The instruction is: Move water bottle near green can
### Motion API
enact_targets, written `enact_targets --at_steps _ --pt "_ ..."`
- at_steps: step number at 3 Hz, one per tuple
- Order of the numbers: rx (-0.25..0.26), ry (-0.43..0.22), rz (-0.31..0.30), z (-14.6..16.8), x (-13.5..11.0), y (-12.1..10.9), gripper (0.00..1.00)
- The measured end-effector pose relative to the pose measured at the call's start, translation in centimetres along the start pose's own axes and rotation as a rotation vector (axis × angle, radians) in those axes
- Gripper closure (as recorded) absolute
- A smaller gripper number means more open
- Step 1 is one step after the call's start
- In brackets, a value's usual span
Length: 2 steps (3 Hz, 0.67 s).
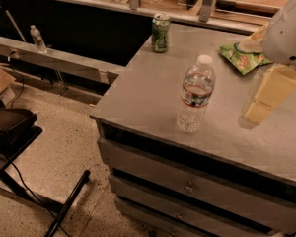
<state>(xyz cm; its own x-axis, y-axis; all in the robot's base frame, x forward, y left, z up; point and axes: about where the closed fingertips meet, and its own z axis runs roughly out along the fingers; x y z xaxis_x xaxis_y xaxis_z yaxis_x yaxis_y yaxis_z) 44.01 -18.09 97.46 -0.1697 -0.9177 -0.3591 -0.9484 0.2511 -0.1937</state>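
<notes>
The water bottle [196,97] stands upright near the front middle of the grey counter [143,90]; it is clear ribbed plastic with a white cap and a red, white and dark label. The green can [161,32] stands upright at the counter's far left corner, well behind the bottle and apart from it. My gripper [260,107] hangs from the white arm [287,29] over the right side of the counter, to the right of the bottle and not touching it. It holds nothing that I can see.
A flat green snack bag [243,58] lies at the back right, partly behind the arm. Drawers [187,187] run below the counter's front edge. A second small bottle [37,38] stands on a ledge at the left. A black stand [10,127] is on the floor at the left.
</notes>
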Motion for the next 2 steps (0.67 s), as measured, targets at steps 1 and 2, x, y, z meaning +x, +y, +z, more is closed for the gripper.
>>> enact_targets --at_steps 1,2 --pt "-0.078 -0.142 0.026 1.8 -2.7 0.4 0.0" --pt "-0.16 -0.264 0.062 4.0 -5.6 0.8 0.0"
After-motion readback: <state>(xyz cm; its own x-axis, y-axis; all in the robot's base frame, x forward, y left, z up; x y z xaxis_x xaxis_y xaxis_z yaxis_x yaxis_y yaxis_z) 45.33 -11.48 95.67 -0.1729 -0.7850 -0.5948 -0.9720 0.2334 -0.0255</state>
